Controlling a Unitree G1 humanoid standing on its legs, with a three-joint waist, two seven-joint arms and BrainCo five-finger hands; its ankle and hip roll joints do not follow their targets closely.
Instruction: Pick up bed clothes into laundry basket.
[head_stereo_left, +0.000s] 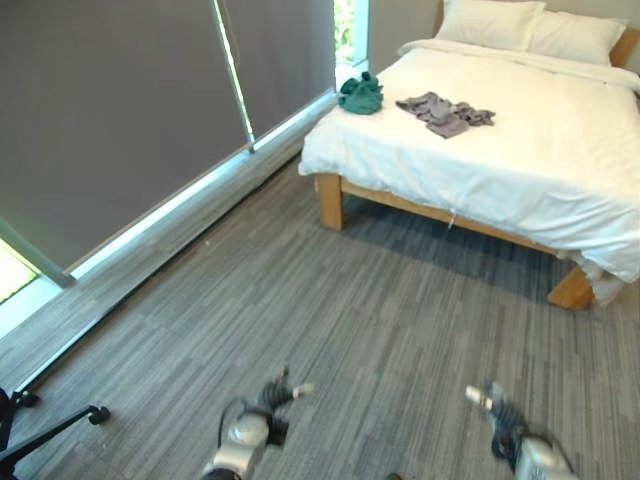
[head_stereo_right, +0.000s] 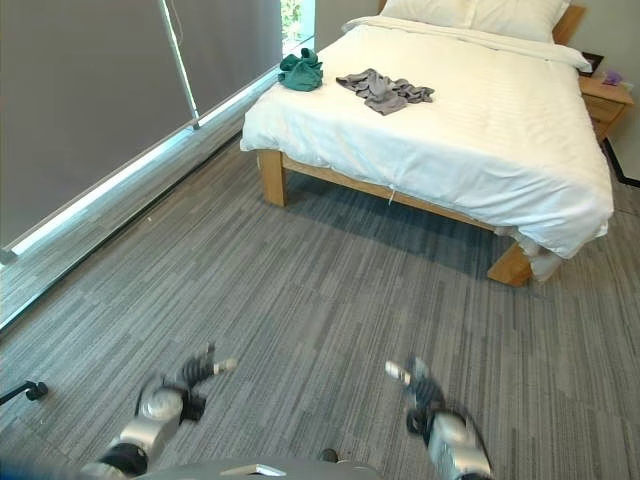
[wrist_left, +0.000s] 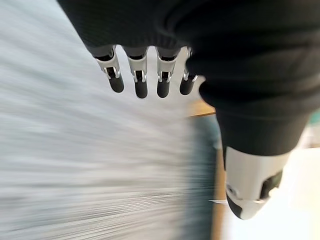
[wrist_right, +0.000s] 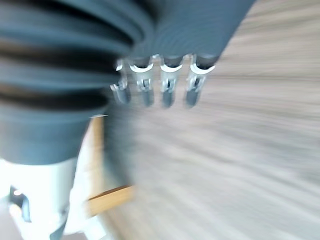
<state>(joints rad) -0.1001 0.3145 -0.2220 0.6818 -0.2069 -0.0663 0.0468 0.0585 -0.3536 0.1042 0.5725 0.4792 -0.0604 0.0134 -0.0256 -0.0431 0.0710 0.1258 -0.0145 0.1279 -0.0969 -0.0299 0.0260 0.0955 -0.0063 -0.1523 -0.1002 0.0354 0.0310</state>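
Hanging low over the grey striped carpet floor, the left hand and the right hand each carry nothing, their silver dark-tipped fingers extended and relaxed in a row with only carpet past them; the right hand's fingers read the same way in its own wrist view.

From the hands outward, a wide stretch of bare carpet lies ahead, and beyond it stands the wooden-framed bed with a white duvet, well apart from both hands. The clothes lie on the near left part of that bed. A crumpled grey garment is spread flat on the duvet, its long axis running roughly across the bed's width, from the window side toward the middle. A bunched teal-green cloth sits just beside it, at the bed's corner nearest the grey window blind.

Both pieces lie forward of the hands with the teal bundle roughly on the midline between them, while the grey garment lies a little to the right of it, nearer the right hand's line. Neither is within reach as things stand; the robot would probably need to walk up to the bed's near left side first.
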